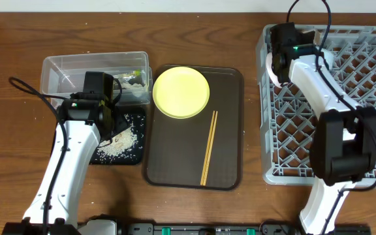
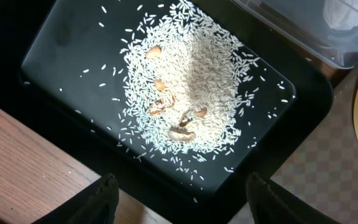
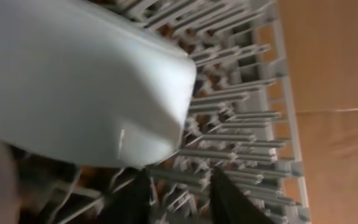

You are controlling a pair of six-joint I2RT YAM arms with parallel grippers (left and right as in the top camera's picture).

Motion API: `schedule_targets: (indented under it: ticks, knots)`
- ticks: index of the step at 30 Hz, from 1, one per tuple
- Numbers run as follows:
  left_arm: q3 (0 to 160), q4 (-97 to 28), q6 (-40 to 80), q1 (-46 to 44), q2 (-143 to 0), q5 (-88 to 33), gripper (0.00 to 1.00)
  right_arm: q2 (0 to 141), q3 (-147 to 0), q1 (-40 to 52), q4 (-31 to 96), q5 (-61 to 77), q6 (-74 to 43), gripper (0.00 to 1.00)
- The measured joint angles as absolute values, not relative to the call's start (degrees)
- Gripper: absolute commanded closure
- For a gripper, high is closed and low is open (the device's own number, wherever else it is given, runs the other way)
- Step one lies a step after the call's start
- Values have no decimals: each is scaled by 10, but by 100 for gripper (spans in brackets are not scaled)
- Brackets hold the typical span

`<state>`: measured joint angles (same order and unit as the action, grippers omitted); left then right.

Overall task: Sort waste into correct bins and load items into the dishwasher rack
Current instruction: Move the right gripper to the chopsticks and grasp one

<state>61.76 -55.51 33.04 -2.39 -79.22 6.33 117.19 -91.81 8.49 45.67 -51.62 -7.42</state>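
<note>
A large grey dishwasher rack [image 1: 371,98] sits at the right, with the right gripper [image 3: 180,198] above its far left corner against a pale bowl [image 3: 86,81], grip impossible to tell, while the left gripper [image 2: 182,193], fingers spread wide, hovers over a black tray [image 2: 48,68] of heaped rice [image 2: 197,81].

The clear rectangular plastic tub [image 1: 77,70] sits far left, the shallow black rectangular tray [image 1: 128,158] holding white rice scraps [image 1: 118,142] before it; right of them the dark brown serving tray [image 1: 228,130] bears the round yellow plate [image 1: 181,92] behind the wooden chopsticks [image 1: 209,148]; the grey plastic rack [image 1: 371,98] stands rightmost.
</note>
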Motion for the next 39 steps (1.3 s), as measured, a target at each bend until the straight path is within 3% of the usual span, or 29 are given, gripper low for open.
schedule_targets:
  ticks: [7,17,22,28,39]
  knots:
    - [618,-555,330,-24,-792,63,31,1062,-918,88,488,-340,-91,51]
    - [618,-555,330,-24,-792,63,31,1019,-918,144,494,49,-95,51]
    - [618,-555,331,-24,-792,63,31,1040,-918,206,549,101,-112,59]
    - [618,-555,331,-24,-792,63,31,1062,-888,273,604,103,-175,59]
    - [618,-555,330,-24,-792,63,31,1063,-720,357,494,90,-257,59]
